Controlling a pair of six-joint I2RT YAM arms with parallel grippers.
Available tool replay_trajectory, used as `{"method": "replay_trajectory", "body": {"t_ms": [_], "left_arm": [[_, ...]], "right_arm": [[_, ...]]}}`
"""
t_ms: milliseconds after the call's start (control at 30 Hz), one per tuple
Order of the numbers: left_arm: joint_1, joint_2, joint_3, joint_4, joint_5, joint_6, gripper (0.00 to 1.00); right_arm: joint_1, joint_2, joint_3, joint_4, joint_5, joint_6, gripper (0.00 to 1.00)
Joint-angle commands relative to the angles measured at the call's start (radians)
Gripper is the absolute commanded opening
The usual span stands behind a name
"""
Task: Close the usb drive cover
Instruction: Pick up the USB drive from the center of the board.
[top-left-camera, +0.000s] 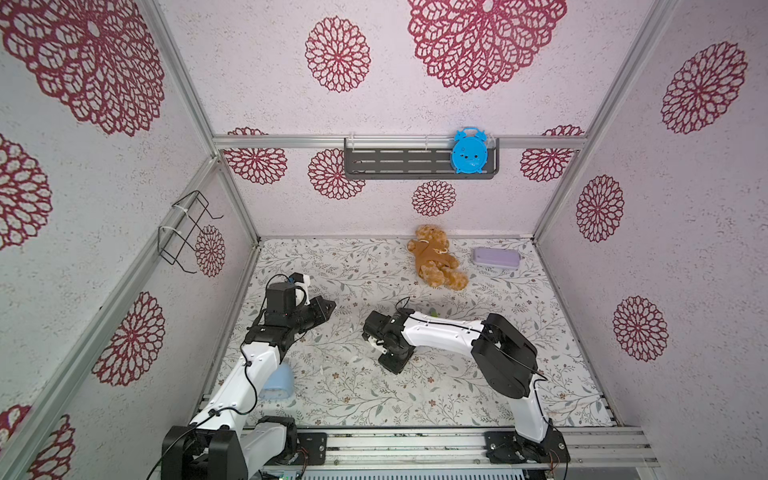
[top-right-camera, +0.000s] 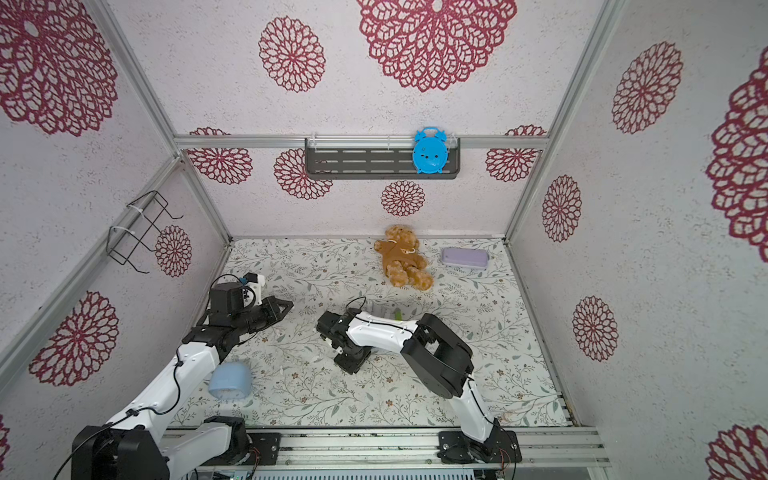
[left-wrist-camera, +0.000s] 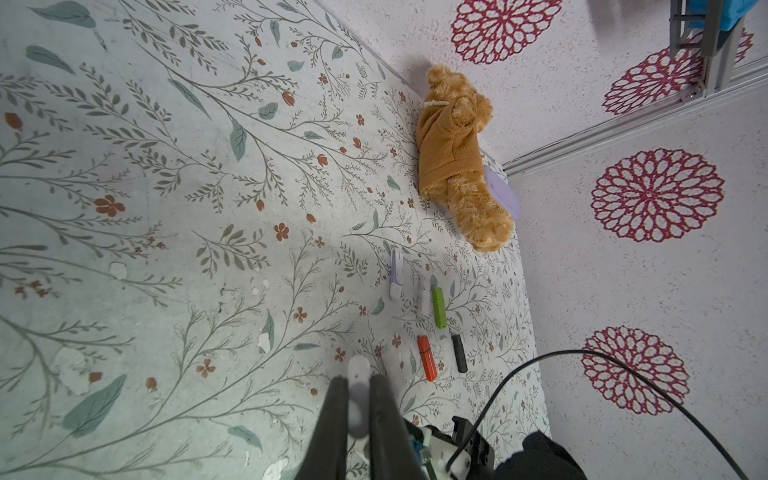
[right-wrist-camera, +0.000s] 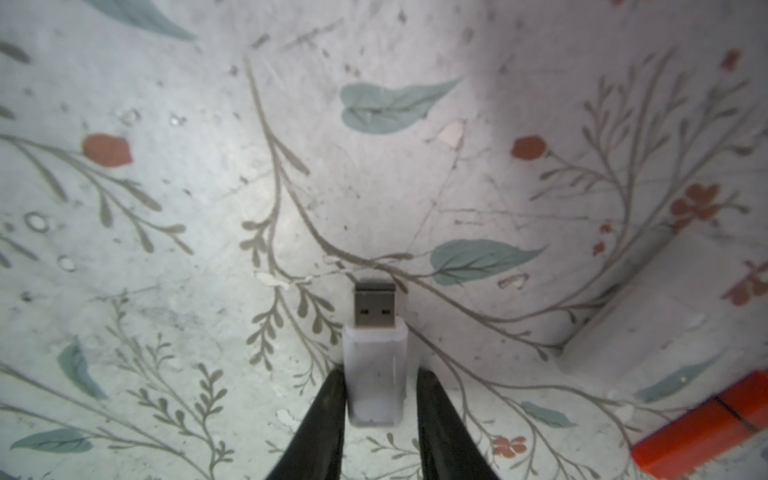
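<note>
The drive (right-wrist-camera: 376, 365), frosted white with its metal plug bare, is near the table's (top-left-camera: 457, 395) middle, between the right tool's (right-wrist-camera: 380, 374) fingers. One touches it and the other stands a sliver off, so I cannot tell if it grips. The left tool (left-wrist-camera: 357, 377) clamps a blurred white cap (left-wrist-camera: 358, 368). In both top views the right arm hides the drive.

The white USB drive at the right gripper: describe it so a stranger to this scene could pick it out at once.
On the floral tabletop, follow the right arm down to the right gripper. The white USB drive lies flat between its black fingers. Unlike the capped orange drive nearby, its metal plug is bare, while the left gripper holds a white cap.
</note>
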Motion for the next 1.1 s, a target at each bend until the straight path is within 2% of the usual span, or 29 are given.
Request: {"method": "replay_trajectory", "body": {"t_ms": [0, 233, 533, 600, 700, 833, 967, 1067], "left_arm": [[0.012, 0.007, -0.013, 0.029, 0.008, 0.012, 0.10], [0.014, 0.015, -0.008, 0.029, 0.025, 0.011, 0.10], [0.014, 0.022, 0.000, 0.023, 0.041, 0.008, 0.10], [0.014, 0.026, 0.003, 0.023, 0.050, 0.008, 0.11], [0.012, 0.044, 0.011, 0.026, 0.092, 0.017, 0.11], [-0.002, 0.099, 0.031, 0.053, 0.212, 0.030, 0.11], [-0.057, 0.188, 0.089, 0.049, 0.376, 0.086, 0.11], [-0.114, 0.269, 0.165, -0.040, 0.464, 0.169, 0.10]], "right_arm": [[0.002, 0.057, -0.013, 0.011, -0.001, 0.019, 0.33], [0.001, 0.075, 0.010, 0.039, -0.031, 0.024, 0.34], [-0.006, 0.081, 0.019, 0.055, -0.016, 0.032, 0.20], [-0.005, 0.057, 0.012, 0.069, -0.011, 0.029, 0.19], [-0.006, -0.014, -0.012, 0.098, 0.021, 0.020, 0.18], [-0.005, -0.215, -0.121, 0.211, 0.057, -0.011, 0.18], [-0.012, -0.393, -0.242, 0.311, 0.114, -0.056, 0.18], [-0.014, -0.488, -0.293, 0.344, 0.104, -0.103, 0.18]]}}
